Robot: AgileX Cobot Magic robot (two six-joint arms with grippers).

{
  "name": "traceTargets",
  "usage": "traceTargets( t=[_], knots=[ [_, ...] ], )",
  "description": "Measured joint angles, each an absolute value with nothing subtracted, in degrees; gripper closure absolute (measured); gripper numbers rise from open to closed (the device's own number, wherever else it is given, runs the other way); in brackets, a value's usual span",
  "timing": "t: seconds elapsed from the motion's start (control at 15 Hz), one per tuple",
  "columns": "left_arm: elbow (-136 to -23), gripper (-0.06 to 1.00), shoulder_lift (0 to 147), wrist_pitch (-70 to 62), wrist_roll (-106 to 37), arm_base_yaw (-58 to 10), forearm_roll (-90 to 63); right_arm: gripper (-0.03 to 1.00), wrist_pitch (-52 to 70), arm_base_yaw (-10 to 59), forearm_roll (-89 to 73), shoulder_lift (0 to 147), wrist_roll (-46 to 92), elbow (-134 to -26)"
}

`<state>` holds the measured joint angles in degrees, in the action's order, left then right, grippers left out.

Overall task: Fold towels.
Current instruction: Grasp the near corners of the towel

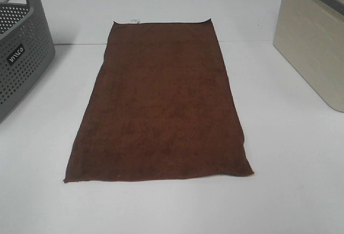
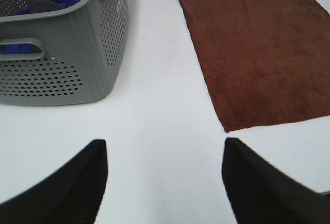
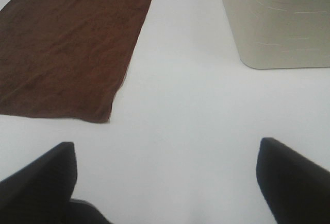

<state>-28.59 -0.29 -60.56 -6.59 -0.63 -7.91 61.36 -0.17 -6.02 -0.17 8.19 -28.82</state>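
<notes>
grippers stand open on both sides of a white table [image 1: 290, 196]. the left gripper [image 2: 164, 142] has its two dark fingers spread well apart, with only bare tabletop showing between them. the right gripper [image 3: 166, 142] is likewise spread wide and holds nothing. neither touches the towel [image 1: 158, 105]. one near corner of the towel lies ahead of the left gripper, off to its inner side, and the other near corner lies ahead of the right gripper. the dark reddish-brown towel lies flat and unfolded in the middle of the table, long sides running from near to far, its near short edge slightly wavy. a small white tag [image 1: 133, 20] shows on the far short edge. a gray perforated basket [image 1: 21, 56] stands at the left of the table, apart from the towel, with blue cloth [image 2: 56, 0] inside. a beige bin [image 1: 314, 45] stands at the right, also apart from the towel.
</notes>
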Motion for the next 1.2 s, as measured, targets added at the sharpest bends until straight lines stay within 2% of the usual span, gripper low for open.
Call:
traceTargets(
  t=[1.2],
  knots=[
    [-28.59, 0.33, -0.29, -60.56, -6.59, -0.63, -7.91, 0.09, 61.36, -0.17, -6.02, -0.17, 8.19, -28.82]
  ],
)
